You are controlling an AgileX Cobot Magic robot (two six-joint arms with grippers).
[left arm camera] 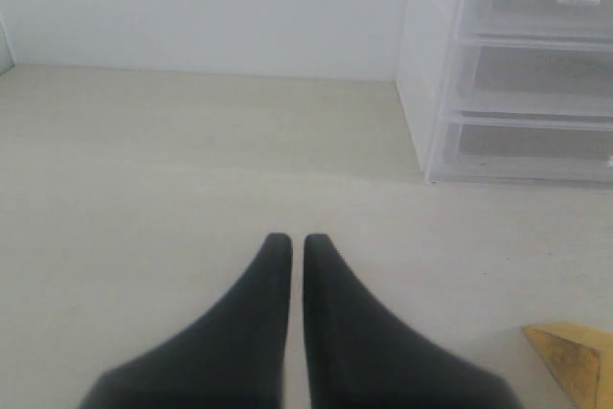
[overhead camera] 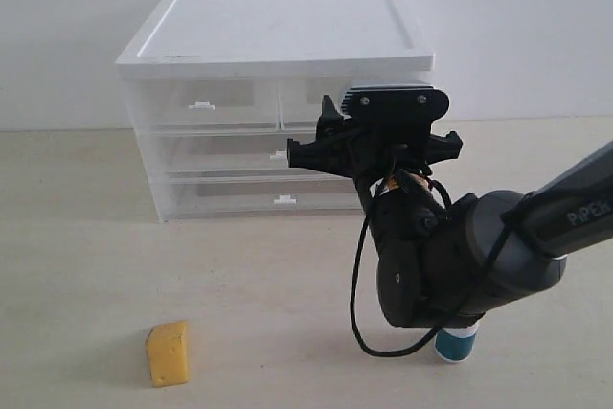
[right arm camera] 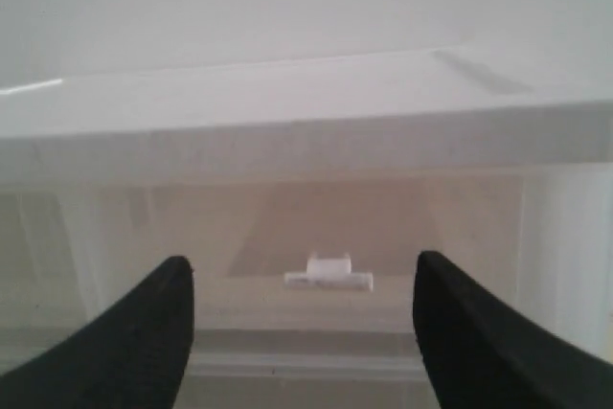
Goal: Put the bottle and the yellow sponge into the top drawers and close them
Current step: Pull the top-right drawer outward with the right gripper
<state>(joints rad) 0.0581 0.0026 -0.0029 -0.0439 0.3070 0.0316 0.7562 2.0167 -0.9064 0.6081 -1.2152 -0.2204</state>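
Note:
The yellow sponge [overhead camera: 168, 353] stands on the table at the front left; a corner of the sponge [left arm camera: 575, 361] shows in the left wrist view. The bottle [overhead camera: 456, 344] stands at the front right, mostly hidden behind the right arm. Both top drawers look closed: the left one [overhead camera: 201, 102] and the right one [overhead camera: 305, 101]. My right gripper [right arm camera: 305, 265] is open, facing the right top drawer's white handle [right arm camera: 329, 277] and short of it, with nothing between its fingers. My left gripper [left arm camera: 289, 241] is shut and empty above the bare table, out of the exterior view.
The white-topped cabinet [overhead camera: 278, 31] stands at the back with two full-width drawers [overhead camera: 220, 193] below the top ones. The right arm [overhead camera: 460, 265] reaches in from the right, its wrist [overhead camera: 383, 131] covering part of the cabinet front. A wall rises behind.

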